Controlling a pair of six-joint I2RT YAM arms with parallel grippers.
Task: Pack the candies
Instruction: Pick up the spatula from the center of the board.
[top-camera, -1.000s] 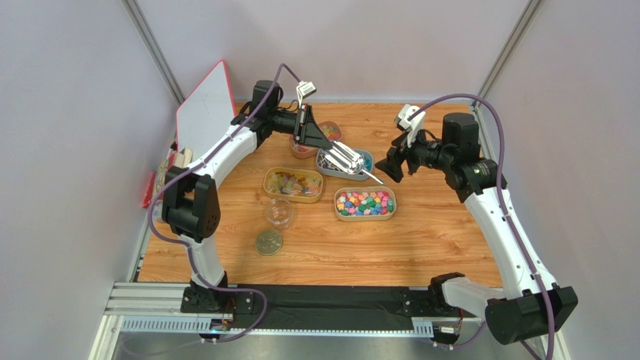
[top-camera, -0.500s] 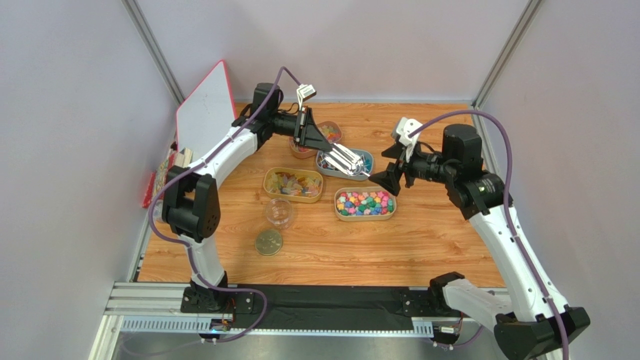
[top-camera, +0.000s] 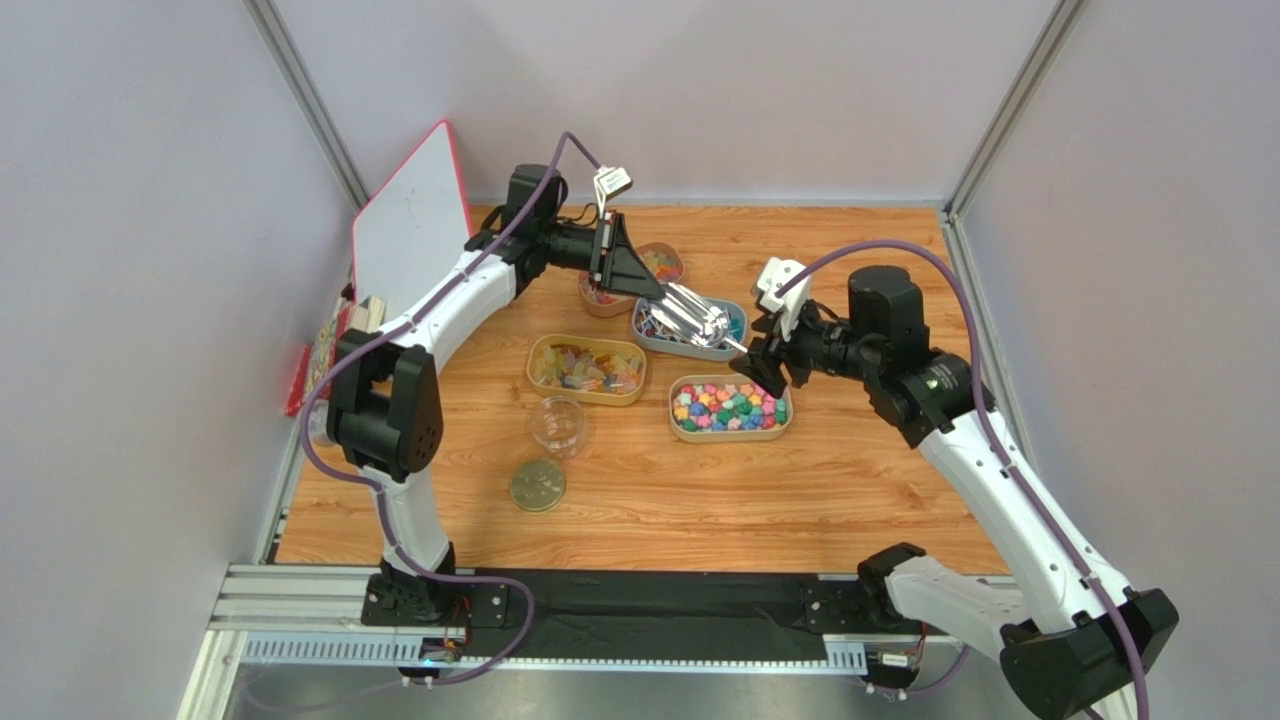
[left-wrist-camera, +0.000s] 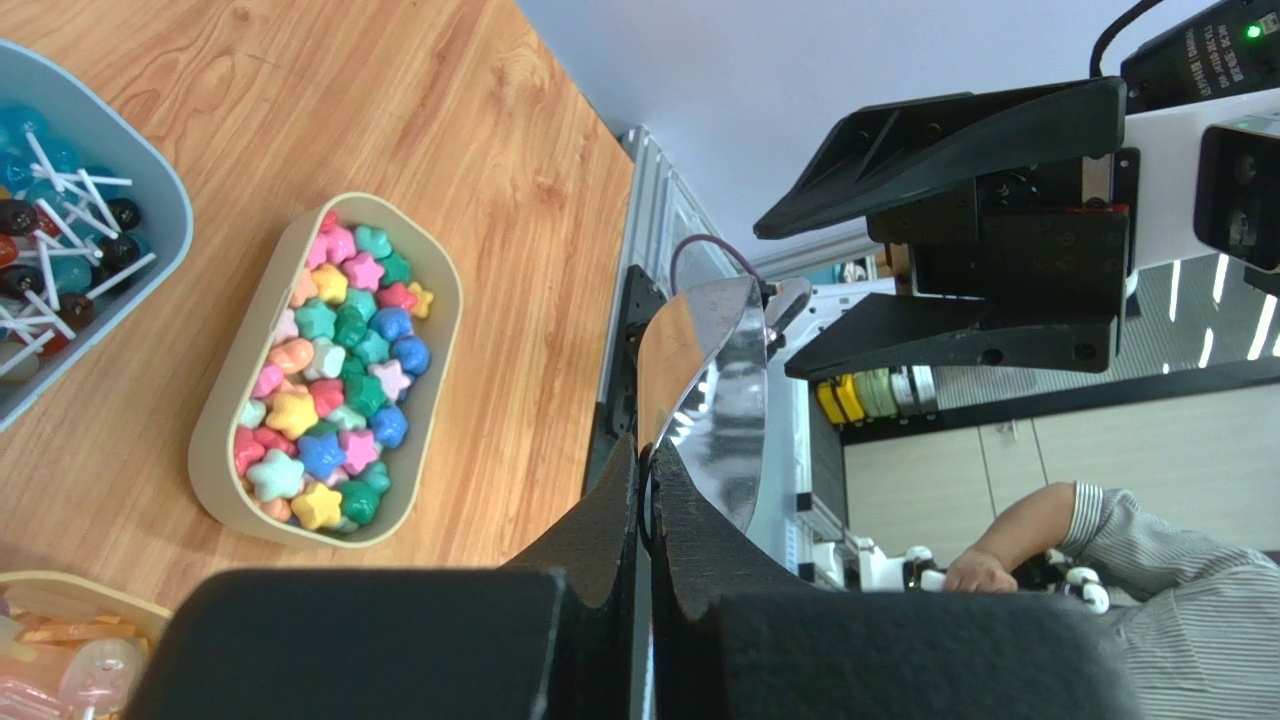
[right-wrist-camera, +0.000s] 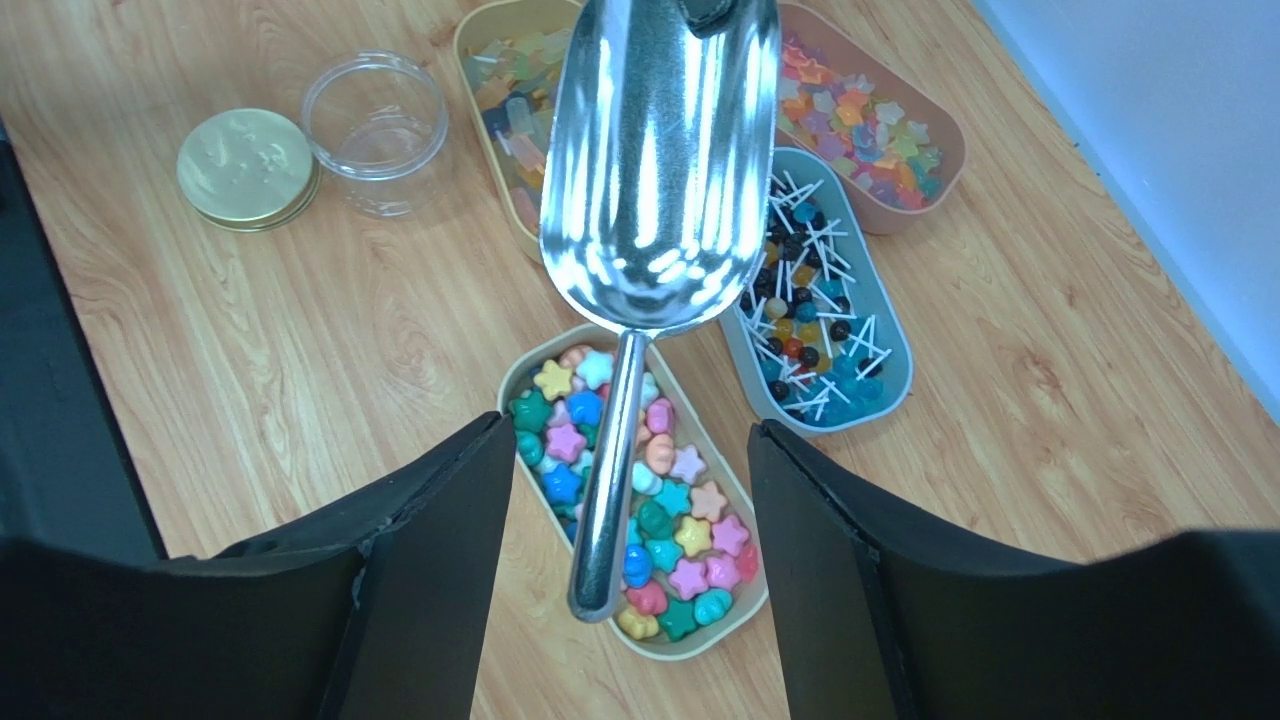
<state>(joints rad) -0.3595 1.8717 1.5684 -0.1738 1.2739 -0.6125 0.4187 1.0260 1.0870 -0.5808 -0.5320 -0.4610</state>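
Now, left gripper (top-camera: 655, 296): I read it as clamped on the metal scoop (top-camera: 694, 321). In its own wrist view the fingers are pinched onto the bowl's edge. It hangs above the trays at the far middle of the table (top-camera: 842, 480).
Scoop: the bowl is at the left gripper and the handle points toward the right gripper. From the right wrist camera, the handle lies over the star tray.
Right gripper (top-camera: 759, 365): spread wide, one finger on either side of the scoop handle. I see no contact.
Star candies (top-camera: 729, 405): pink, green, yellow and blue, heaped in the star tray (top-camera: 730, 438), which is tan. They sit right below the right gripper.
Blue-white candies (right-wrist-camera: 819, 323): on white sticks in the grey tray (right-wrist-camera: 903, 383), just behind the star tray.
Golden-amber candies (top-camera: 586, 365): in the left tan tray (top-camera: 586, 402), beside the star tray.
Red-orange candies (right-wrist-camera: 857, 120): in the far tan tray (right-wrist-camera: 905, 225), next to the grey tray.
Jar (top-camera: 559, 425): clear, upright, mouth open, just in front of the left tan tray.
Lid (top-camera: 538, 483): gold, flat on the table, just nearer to me than the jar.
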